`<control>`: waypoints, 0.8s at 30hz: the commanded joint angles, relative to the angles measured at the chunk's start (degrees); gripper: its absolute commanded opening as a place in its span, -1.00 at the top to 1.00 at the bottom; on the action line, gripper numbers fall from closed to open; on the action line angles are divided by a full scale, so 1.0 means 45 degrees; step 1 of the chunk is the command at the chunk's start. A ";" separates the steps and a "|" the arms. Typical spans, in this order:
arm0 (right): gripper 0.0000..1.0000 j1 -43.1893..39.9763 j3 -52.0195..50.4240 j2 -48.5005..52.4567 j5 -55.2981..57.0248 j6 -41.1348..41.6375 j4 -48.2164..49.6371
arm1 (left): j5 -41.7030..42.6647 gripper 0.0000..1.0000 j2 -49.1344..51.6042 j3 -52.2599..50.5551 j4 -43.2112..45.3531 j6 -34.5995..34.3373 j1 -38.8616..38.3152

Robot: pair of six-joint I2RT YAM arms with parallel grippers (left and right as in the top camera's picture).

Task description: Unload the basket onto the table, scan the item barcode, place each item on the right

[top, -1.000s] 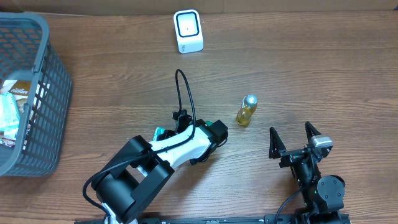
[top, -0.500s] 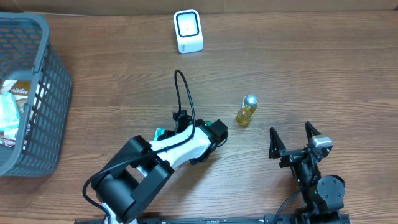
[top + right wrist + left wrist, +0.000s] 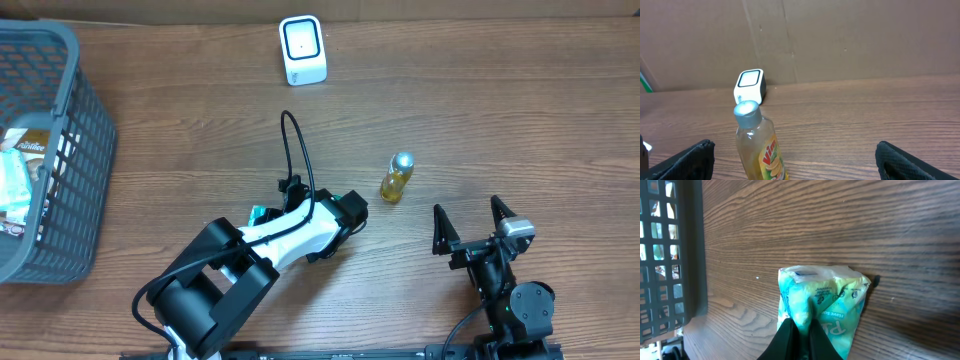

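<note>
Pinching the teal packet (image 3: pixel 827 297) by its near edge with the left gripper (image 3: pixel 799 326), fingers closed tight on the crinkled wrapper, and holding it low against the wooden table (image 3: pixel 520 100) a little left of the middle, printed side facing the wrist camera. Sharing the table with a small yellow bottle (image 3: pixel 396 178) standing upright to the right and well apart, a white scanner (image 3: pixel 302 50) sitting at the far edge, and a grey basket (image 3: pixel 90 180) of other packets at the far left. Resting the right gripper (image 3: pixel 467 208) near the front right, jaws spread wide and gripping nothing, facing the bottle and scanner.
</note>
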 commanded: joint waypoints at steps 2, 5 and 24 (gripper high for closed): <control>-1.00 0.0024 -0.0131 -0.0126 -0.0063 0.0010 0.0019 | 0.0418 0.87 0.0107 0.0272 0.0000 -0.0301 -0.0112; -1.00 0.0024 -0.0131 -0.0126 -0.0063 0.0010 0.0019 | 0.0554 0.88 0.0107 0.0272 0.0000 -0.0296 -0.0112; -1.00 0.0024 -0.0131 -0.0126 -0.0063 0.0010 0.0019 | 0.0651 0.78 0.0107 0.0272 0.0141 -0.0253 -0.0112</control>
